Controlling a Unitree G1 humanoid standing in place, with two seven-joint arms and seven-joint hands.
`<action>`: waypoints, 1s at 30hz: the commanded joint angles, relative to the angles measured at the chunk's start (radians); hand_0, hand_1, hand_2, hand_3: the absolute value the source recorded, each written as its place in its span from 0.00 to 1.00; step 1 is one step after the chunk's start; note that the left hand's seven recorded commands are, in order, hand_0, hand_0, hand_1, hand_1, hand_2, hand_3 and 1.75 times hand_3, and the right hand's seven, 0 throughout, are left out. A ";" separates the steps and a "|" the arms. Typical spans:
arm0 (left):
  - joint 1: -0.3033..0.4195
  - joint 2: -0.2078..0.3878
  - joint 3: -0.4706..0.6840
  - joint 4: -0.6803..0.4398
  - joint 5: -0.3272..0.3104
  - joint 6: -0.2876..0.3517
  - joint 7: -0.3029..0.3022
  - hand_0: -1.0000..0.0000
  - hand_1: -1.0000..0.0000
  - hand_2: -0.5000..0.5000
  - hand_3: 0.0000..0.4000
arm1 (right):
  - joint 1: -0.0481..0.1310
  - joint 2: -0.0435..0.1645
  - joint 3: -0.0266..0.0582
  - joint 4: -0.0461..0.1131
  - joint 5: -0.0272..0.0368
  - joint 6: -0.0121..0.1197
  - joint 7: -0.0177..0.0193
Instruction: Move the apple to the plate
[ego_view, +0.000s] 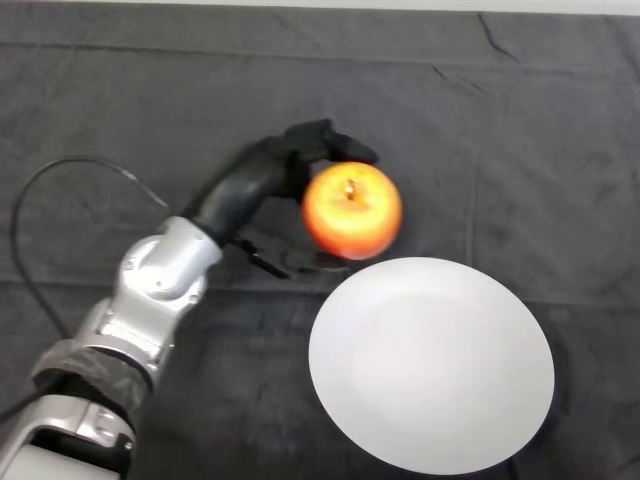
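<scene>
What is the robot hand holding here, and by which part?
The black robot hand is curled round the round orange-red apple, gripping its left side, fingers over its far side and thumb at its near side. The round white plate is bare.

The left arm (150, 290) is seen to be built of silver-grey, rounded shells with a smooth, slightly glossy finish, widest at a bulbous joint housing near the wrist. Lower down, the shells are crossed by a dark grey band with a rougher, fabric-like look, and below that a paler, boxier segment with dark seams is shown at the picture's corner. A slim matt-black forearm section is joined to the black hand (290, 160), whose thick fingers are rounded and blunt.
</scene>
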 joint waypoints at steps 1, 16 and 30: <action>0.028 0.002 -0.034 -0.026 -0.011 0.013 0.015 0.00 0.00 0.50 1.00 | 0.035 -0.001 -0.0083 0.010 0.0081 0.006 0.0042; 0.020 0.014 -0.258 0.079 0.001 0.017 0.032 0.00 0.00 0.50 1.00 | 0.034 -0.001 -0.0084 0.010 0.0078 0.007 0.0046; -0.015 0.030 -0.330 0.153 0.027 0.029 0.025 1.00 1.00 0.50 0.00 | 0.032 -0.001 -0.0080 0.015 0.0070 0.006 0.0042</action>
